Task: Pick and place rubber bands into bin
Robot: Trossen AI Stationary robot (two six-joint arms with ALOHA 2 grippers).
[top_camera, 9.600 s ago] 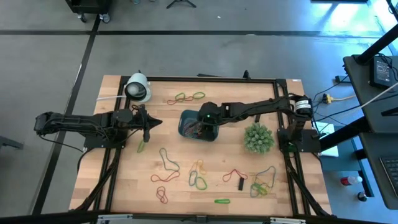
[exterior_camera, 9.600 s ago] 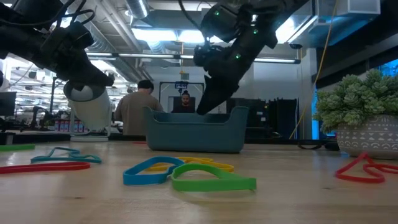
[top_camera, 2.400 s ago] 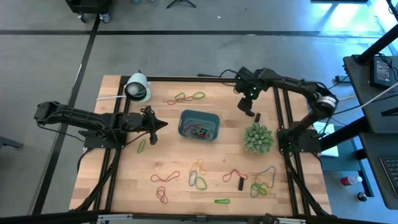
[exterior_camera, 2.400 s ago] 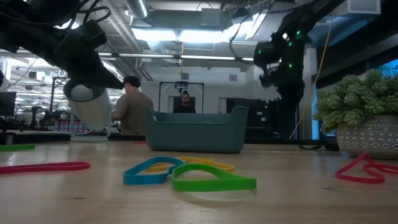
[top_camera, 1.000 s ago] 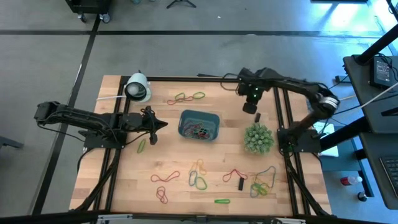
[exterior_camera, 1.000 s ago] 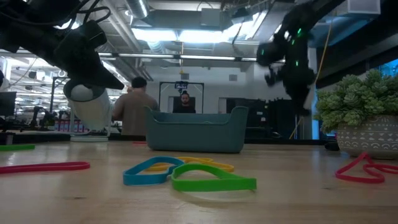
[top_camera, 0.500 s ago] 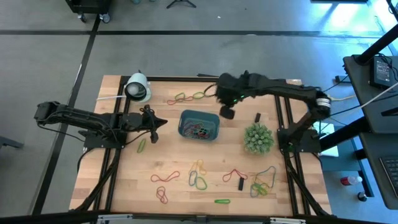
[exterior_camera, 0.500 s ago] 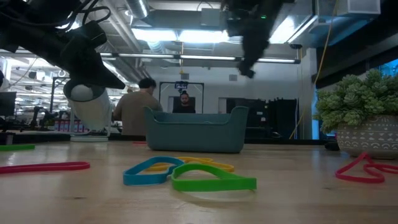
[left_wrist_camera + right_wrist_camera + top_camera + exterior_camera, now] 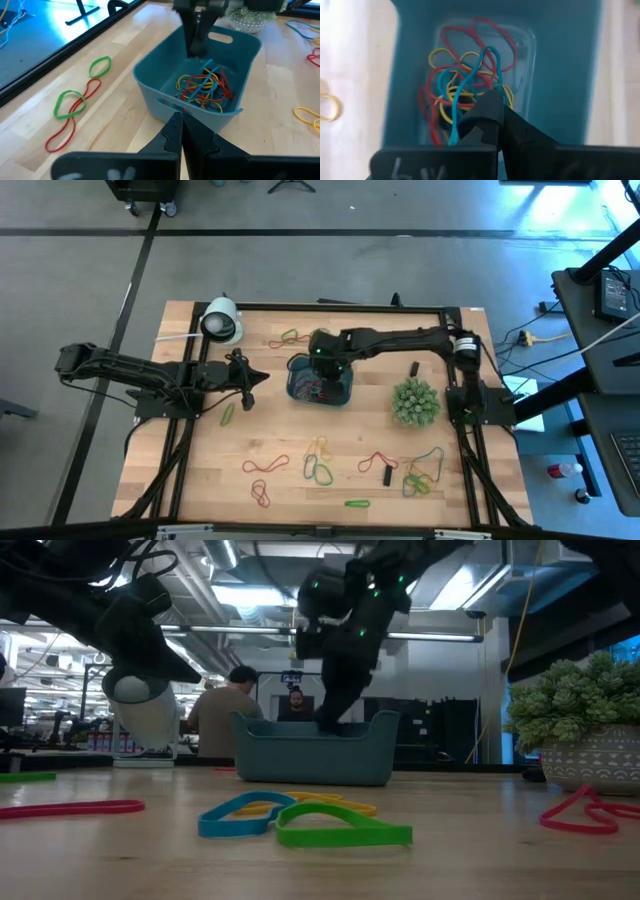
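High view: right gripper (image 9: 322, 366) reaches down into the bin (image 9: 343, 394), which sits mid-table left of the plant (image 9: 416, 402); fingers pinched together above the tangle of rubber bands (image 9: 465, 95) on the bin floor, whether a band is caught I cannot tell. Left gripper (image 9: 245, 379) waits left of the bin, fingers closed, nothing held; loose bands (image 9: 319, 462) scattered over the near table.

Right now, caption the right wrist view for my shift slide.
Right gripper, shut on a blue rubber band, hangs over the teal bin above the tangled bands inside.
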